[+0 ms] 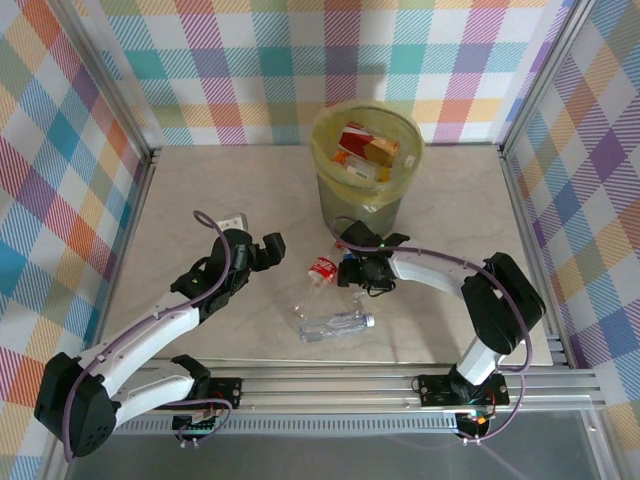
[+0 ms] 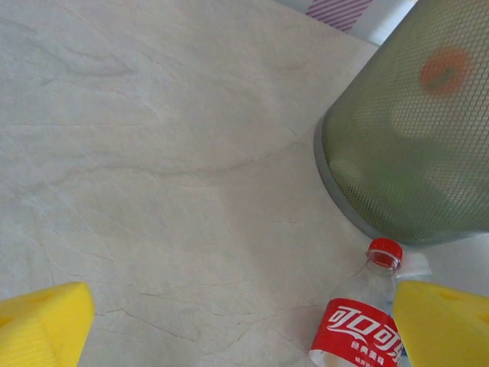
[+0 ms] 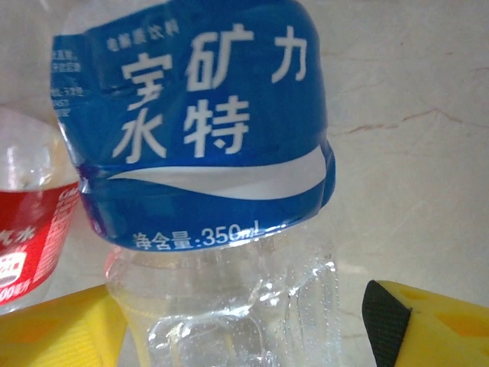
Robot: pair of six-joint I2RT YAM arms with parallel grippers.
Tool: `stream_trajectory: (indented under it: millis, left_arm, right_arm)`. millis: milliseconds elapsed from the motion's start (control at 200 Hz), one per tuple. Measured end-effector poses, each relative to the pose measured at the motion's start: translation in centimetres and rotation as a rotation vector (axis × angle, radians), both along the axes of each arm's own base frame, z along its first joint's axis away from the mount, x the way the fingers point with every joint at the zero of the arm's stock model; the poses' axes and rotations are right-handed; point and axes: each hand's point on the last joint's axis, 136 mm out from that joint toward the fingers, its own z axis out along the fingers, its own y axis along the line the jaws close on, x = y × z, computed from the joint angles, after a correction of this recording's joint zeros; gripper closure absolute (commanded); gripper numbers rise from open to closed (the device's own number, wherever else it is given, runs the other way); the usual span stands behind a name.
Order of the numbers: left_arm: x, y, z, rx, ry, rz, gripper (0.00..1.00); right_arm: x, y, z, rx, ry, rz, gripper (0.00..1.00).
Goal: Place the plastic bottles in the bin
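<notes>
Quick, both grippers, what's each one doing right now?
Left gripper: open, holding nothing.
Right gripper: open around the blue-labelled bottle, not clamped on it yet.

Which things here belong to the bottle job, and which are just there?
Job: bin; red-label bottle; blue-label bottle; clear bottle lying flat.
Just there: table; checked walls; metal rail.

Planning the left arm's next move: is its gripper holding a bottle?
No: the left gripper is wide open, the red-labelled bottle lying beside one finger.
</notes>
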Motion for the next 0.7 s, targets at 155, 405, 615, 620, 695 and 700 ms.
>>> stream_trajectory:
  millis: [155, 405, 615, 620, 695, 700]
  left_arm:
    - [0.1, -0.5, -0.6, -0.005, 0.017, -0.014, 0.00]
    - [0.3, -0.7, -0.7, -0.010, 0.021, -0.018, 0.00]
    - [0.3, -0.7, -0.7, -0.010, 0.021, -0.017, 0.00]
    - [0.3, -0.7, -0.7, -0.010, 0.021, -0.017, 0.00]
    - [0.4, -0.7, -0.6, -0.011, 0.019, -0.017, 0.00]
    - [0.4, -0.7, -0.6, -0.011, 0.018, -0.017, 0.00]
  right_arm:
    - [0.9, -0.2, -0.4, 0.006, -0.010, -0.014, 0.24]
    - [1.2, -0.1, -1.7, -0.003, 0.008, 0.001, 0.31]
    - [1.2, -0.1, -1.8, -0.009, 0.004, 0.014, 0.46]
    - [1.2, -0.1, -1.8, -0.009, 0.004, 0.012, 0.47]
    - [1.1, -0.5, -1.6, -0.019, -0.001, 0.012, 0.51]
    - [1.1, -0.5, -1.6, -0.019, -0.001, 0.012, 0.51]
